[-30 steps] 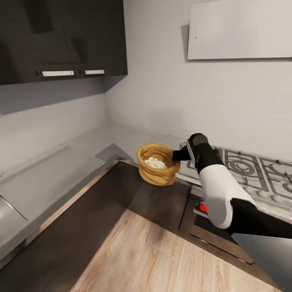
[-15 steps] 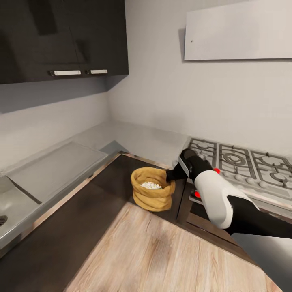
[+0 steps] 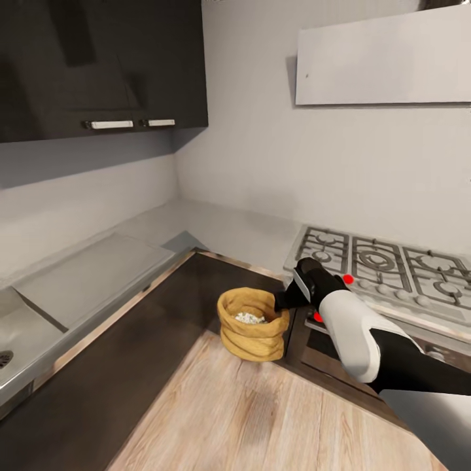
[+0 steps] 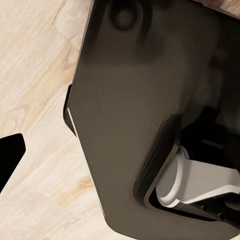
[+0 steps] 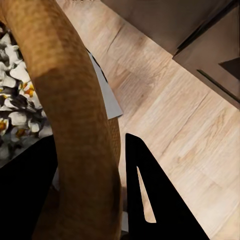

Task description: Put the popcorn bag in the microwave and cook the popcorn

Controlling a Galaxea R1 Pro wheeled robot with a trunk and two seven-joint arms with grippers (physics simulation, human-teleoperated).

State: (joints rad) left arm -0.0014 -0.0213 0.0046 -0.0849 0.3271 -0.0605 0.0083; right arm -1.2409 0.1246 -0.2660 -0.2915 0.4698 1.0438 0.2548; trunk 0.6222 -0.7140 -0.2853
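The tan popcorn bag (image 3: 252, 335) hangs in the air in front of the dark cabinet fronts, over the wood floor. Whitish popcorn (image 3: 249, 318) lies inside it. My right gripper (image 3: 282, 301) is shut on the bag's thick rolled rim at its right side. In the right wrist view the rim (image 5: 75, 125) runs between the two black fingers (image 5: 150, 190), with popcorn (image 5: 17, 100) beside it. The grey countertop (image 3: 226, 229) lies behind the bag. One black fingertip (image 4: 10, 160) of my left gripper shows over the floor. The microwave is out of view.
A steel gas hob (image 3: 386, 265) with red-marked knobs (image 3: 348, 279) sits right of the bag, an oven front below it. A sink (image 3: 13, 330) and drainer are at the left. Dark wall cabinets (image 3: 98, 59) and a pale hood (image 3: 386, 62) hang above.
The bag has come off the countertop beside the hob and now hangs lower and nearer to me, still held by my right gripper. The head view has shifted too.
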